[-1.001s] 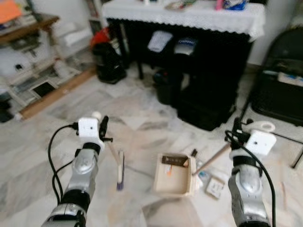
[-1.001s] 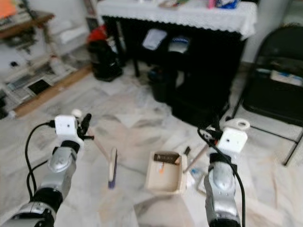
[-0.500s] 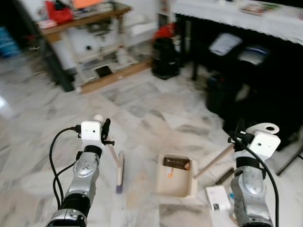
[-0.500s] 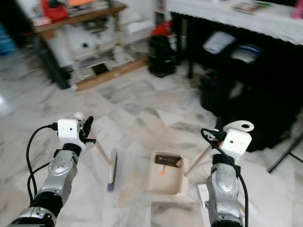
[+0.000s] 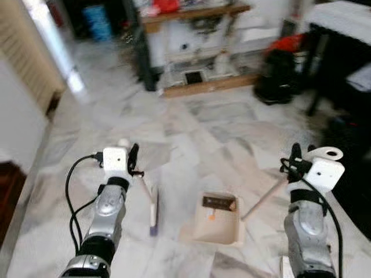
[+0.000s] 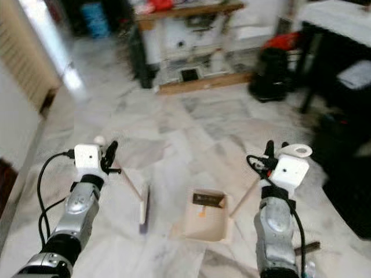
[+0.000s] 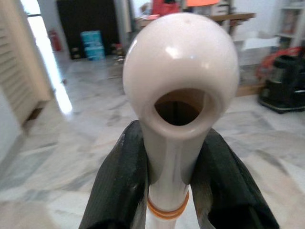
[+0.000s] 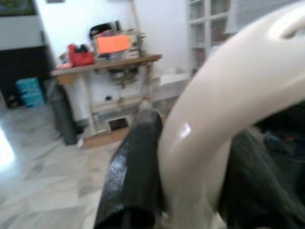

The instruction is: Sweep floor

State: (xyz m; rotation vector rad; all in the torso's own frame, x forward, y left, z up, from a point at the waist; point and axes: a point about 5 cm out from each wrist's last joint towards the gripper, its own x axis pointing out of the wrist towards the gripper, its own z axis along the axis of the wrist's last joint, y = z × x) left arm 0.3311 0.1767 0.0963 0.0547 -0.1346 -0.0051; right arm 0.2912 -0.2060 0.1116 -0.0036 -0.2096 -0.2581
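— Well, what is held by the left gripper?

— A broom handle is clamped between its two black fingers; the rounded cream end with a hole is seen up close in the left wrist view. From the head views, the broom is seen slanting down from that gripper to the marble floor, its brush head resting on the tiles just left of the dustpan.

— And the right gripper?

— Its fingers are closed on the dustpan's handle, whose looped cream end is seen beside one black finger. The thin wooden shaft is seen running from the right gripper down to the dustpan.

— Where is the dustpan placed?

— It is set on the floor between the two arms, and a dark flat piece and a small orange scrap can be made out inside it.

— What is seen further off?

— A cluttered wooden shelf stands against the far wall, a black and red vacuum cleaner sits to its right, and a blue container is seen at the back left. Much of the scene is blurred.
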